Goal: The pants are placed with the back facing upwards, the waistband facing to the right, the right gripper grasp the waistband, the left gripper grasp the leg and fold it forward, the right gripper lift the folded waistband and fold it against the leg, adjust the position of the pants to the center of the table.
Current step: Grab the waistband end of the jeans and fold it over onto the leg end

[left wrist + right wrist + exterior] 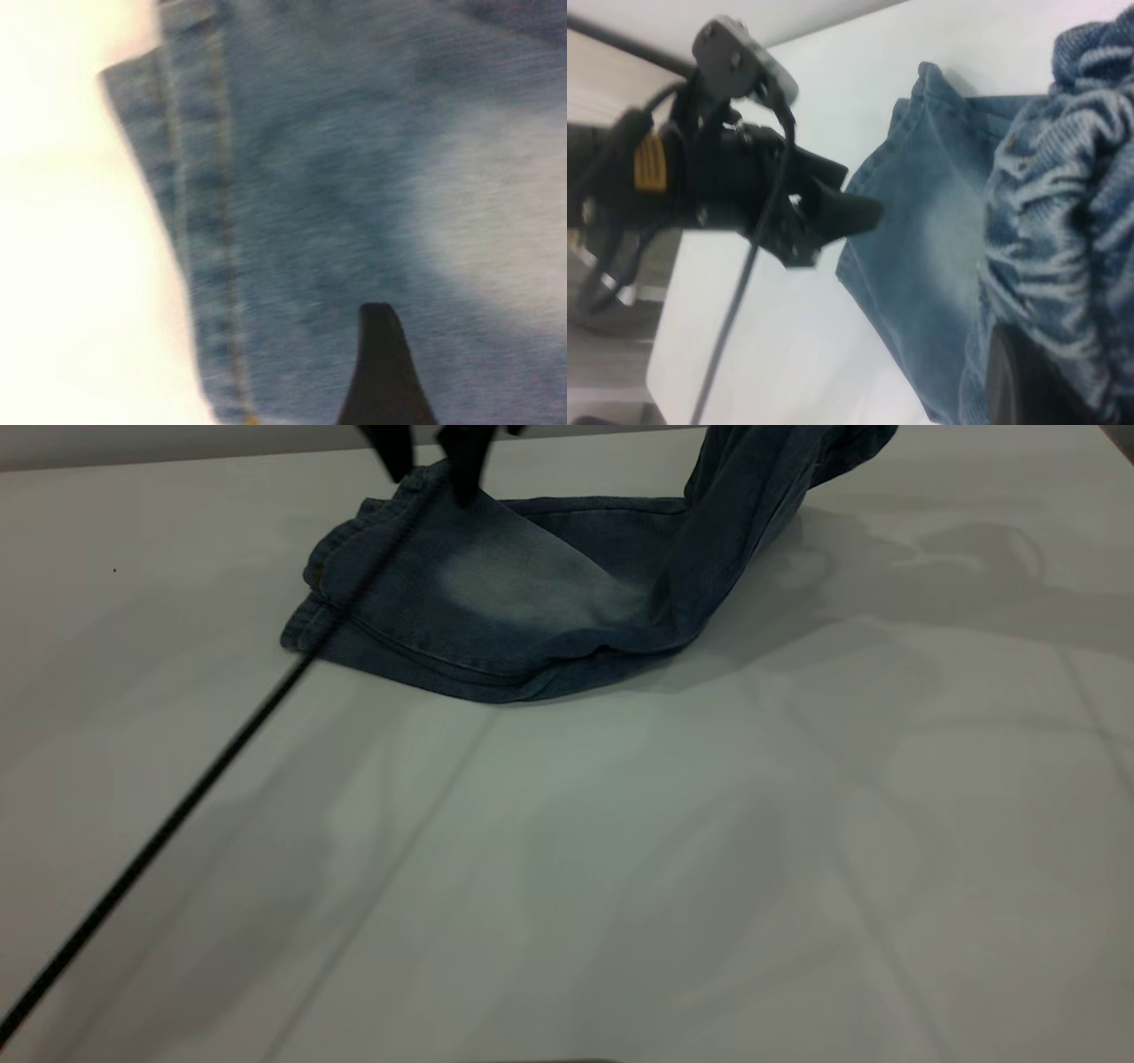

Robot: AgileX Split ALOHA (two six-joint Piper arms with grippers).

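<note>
The blue denim pants (523, 593) lie folded lengthwise at the far middle of the white table (620, 868), leg hems (323, 593) to the left. Their waistband end (780, 469) is lifted off the table at the far right. The gathered elastic waistband (1072, 177) sits in my right gripper (1036, 372), which is shut on it; one dark finger (1014, 385) shows under the cloth. My left gripper (430, 460) hovers open just above the top leg near its hem, holding nothing. One of its fingertips (381, 372) shows over the darker blue denim (496, 204).
The left arm's thin black cable (177, 806) runs diagonally from the near left corner up to the pants. The left gripper body (744, 186) hangs beside the hem. White tabletop spreads in front of and to both sides of the pants.
</note>
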